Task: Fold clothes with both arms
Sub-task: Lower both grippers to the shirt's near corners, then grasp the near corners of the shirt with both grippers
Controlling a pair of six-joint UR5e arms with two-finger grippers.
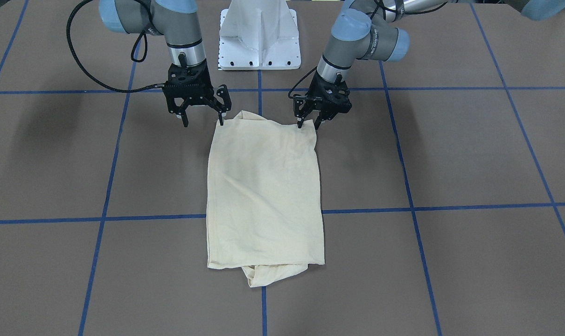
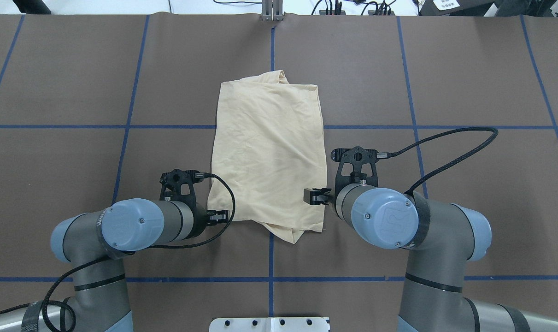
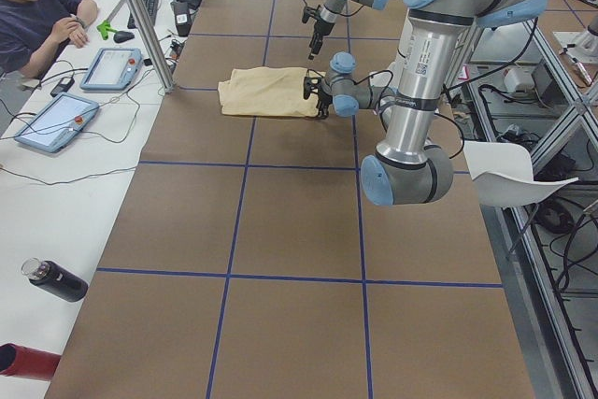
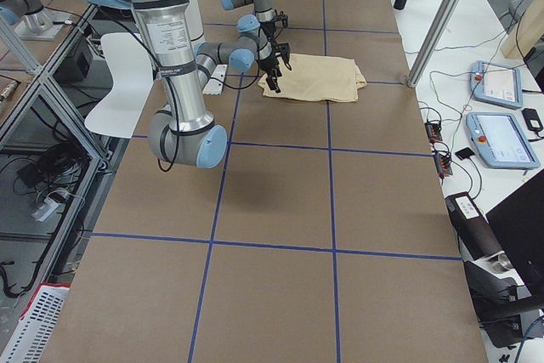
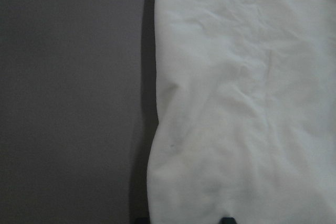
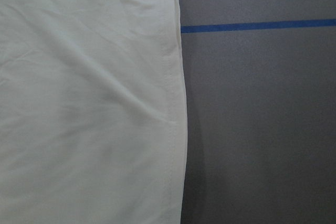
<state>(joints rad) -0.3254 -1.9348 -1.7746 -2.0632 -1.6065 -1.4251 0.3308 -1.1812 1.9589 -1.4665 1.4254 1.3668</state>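
The cream-yellow shirt (image 1: 263, 196) lies folded into a tall rectangle at the table's middle, plain side up, with no print, collar or tag showing. A bunched bit of cloth (image 1: 263, 276) pokes out at its far end. It also shows in the overhead view (image 2: 269, 147). My left gripper (image 1: 309, 124) is open, fingertips down at the shirt's near corner; the left wrist view shows cloth (image 5: 241, 98) between the two tips. My right gripper (image 1: 203, 121) is wide open, one fingertip (image 1: 221, 120) at the other near corner. The right wrist view shows the shirt's hemmed edge (image 6: 176, 103).
Brown table (image 1: 450, 154) with a blue tape grid. The white pedestal base (image 1: 260, 37) stands behind the shirt. Black cables loop off both wrists (image 2: 449, 138). A seated operator (image 3: 37, 16), tablets (image 3: 56, 123) and a dark bottle (image 3: 56, 279) are on a side bench.
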